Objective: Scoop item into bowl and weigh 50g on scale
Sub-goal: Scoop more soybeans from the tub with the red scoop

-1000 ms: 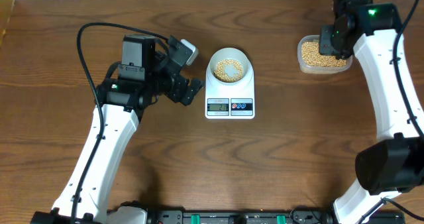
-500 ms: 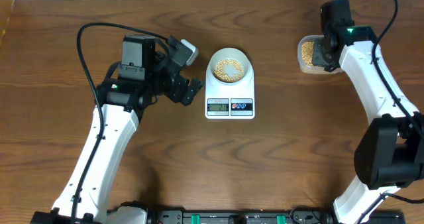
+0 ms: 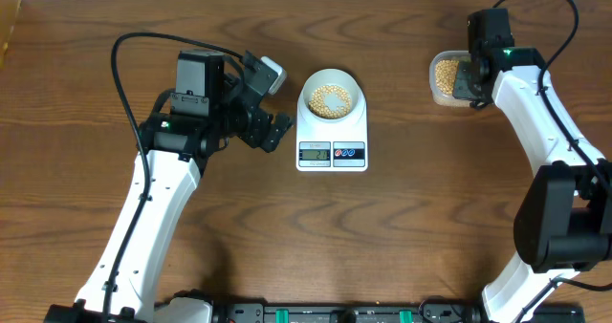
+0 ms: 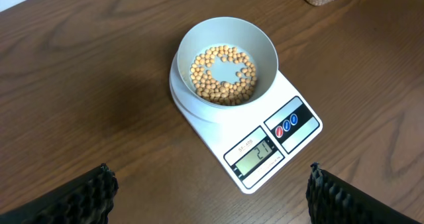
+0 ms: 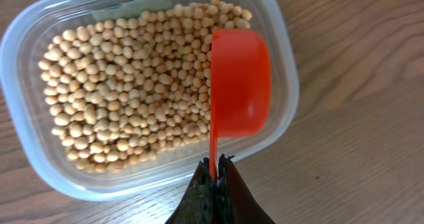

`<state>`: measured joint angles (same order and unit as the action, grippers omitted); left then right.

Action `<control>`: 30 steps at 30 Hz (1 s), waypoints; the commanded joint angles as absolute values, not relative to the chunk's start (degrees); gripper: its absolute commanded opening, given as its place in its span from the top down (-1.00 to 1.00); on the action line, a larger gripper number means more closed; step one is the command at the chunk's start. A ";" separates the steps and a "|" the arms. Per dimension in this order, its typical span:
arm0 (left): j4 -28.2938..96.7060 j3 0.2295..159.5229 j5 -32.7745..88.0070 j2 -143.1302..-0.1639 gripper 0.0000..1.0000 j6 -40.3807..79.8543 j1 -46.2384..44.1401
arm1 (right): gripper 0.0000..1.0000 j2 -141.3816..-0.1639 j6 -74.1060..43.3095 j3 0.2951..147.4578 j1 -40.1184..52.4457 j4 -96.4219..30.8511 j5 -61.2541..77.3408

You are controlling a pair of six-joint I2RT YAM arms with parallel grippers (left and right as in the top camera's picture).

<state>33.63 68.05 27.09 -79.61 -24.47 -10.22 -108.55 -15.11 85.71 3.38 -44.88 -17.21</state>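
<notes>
Right gripper [image 5: 213, 177] clamps tight on the empty orange scoop [image 5: 238, 85] over the tub [image 5: 40, 164]; tip its lip into the beans [image 5: 132, 98], lift level

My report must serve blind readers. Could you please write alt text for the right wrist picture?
The right gripper is shut on the thin handle of a red scoop, held with no beans showing on it over the right side of a clear plastic tub full of tan beans. The tub stands on a brown wooden table.
</notes>
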 commanded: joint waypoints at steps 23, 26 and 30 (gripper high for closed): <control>33.63 67.81 27.86 -79.53 -0.87 -25.47 -10.09 | 0.98 -108.79 -12.51 85.06 -1.96 -41.19 10.57; 33.63 67.81 27.86 -79.53 -0.87 -25.50 -10.09 | 0.98 -108.79 -11.90 85.06 -3.44 -41.15 13.26; 33.63 67.81 27.86 -79.53 -0.87 -25.50 -10.09 | 0.98 -108.79 -11.68 85.06 -5.45 -41.10 16.69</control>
